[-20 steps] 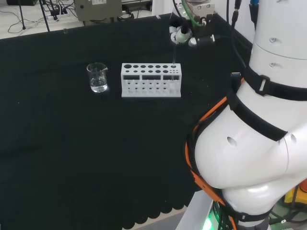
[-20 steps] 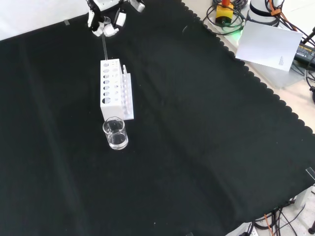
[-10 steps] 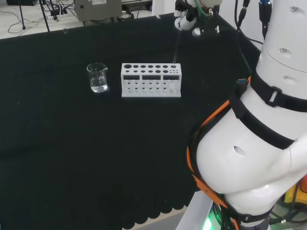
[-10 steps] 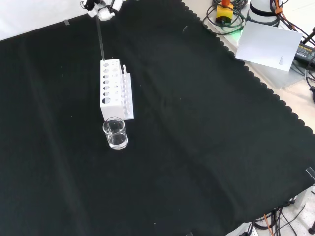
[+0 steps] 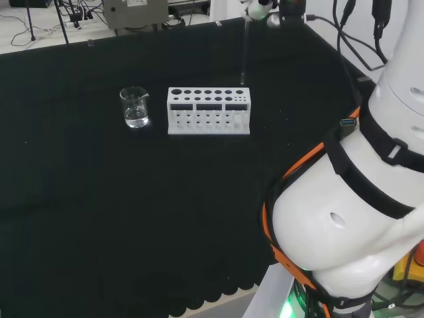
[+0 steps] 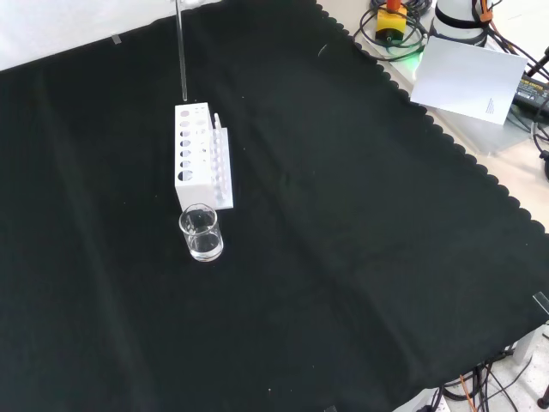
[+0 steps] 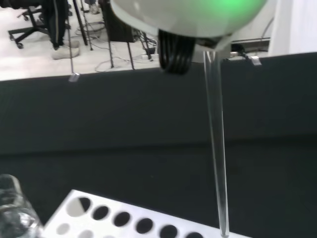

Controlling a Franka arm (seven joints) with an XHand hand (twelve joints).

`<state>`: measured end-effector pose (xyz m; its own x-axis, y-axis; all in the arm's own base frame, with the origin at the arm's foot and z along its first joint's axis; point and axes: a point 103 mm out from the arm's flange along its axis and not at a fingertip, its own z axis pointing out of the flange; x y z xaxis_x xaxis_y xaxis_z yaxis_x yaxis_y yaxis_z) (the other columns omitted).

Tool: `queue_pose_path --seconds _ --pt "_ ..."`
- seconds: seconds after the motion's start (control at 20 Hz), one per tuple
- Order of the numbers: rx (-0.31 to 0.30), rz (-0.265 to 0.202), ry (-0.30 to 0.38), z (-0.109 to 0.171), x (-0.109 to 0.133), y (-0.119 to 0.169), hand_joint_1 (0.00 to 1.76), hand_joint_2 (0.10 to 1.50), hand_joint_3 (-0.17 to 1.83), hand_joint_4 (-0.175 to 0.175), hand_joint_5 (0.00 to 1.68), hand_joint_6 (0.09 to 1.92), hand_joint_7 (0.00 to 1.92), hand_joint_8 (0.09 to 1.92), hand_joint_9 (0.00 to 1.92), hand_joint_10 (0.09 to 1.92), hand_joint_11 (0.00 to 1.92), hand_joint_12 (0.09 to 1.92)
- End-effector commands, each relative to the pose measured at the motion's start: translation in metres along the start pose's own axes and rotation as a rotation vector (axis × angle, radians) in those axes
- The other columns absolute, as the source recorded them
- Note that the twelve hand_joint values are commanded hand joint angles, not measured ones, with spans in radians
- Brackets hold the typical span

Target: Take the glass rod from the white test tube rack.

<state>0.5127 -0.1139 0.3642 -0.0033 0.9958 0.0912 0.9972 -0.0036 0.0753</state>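
The white test tube rack (image 5: pixel 209 110) stands on the black cloth, with its long side facing the head view. The thin clear glass rod (image 5: pixel 243 53) hangs upright above the rack's right end, its lower tip level with the rack's top. At the top edge of the head view, the hand (image 5: pixel 260 6) is shut on the rod's upper end. In the front view the rod (image 6: pixel 181 51) rises from the far end of the rack (image 6: pixel 196 154) to the top edge. The wrist view has the rod (image 7: pixel 217 148) running down from the blurred hand (image 7: pixel 188 15) to the rack (image 7: pixel 124 220).
A small glass beaker (image 5: pixel 134 107) with a little clear liquid stands left of the rack in the head view. In the front view the beaker (image 6: pixel 201 233) stands just in front of the rack. The arm's white links (image 5: pixel 351 199) take up the head view's right side.
The hand has risen to the top edge of the head and front views, drawing the glass rod up out of the rack's end hole. The rack and beaker have not moved.
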Motion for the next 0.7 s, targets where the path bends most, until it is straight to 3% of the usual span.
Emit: queue_pose_path --seconds 0.05,0.7 --pt "-0.035 -0.042 0.031 -0.066 0.02 -0.014 1.32 0.6 0.88 -0.175 1.07 0.88 1.26 1.04 1.61 0.92 1.46 1.07" --pt "-0.063 -0.103 0.028 -0.085 0.043 -0.007 1.32 0.6 0.88 -0.175 1.07 0.88 1.27 1.04 1.61 0.91 1.46 1.08"
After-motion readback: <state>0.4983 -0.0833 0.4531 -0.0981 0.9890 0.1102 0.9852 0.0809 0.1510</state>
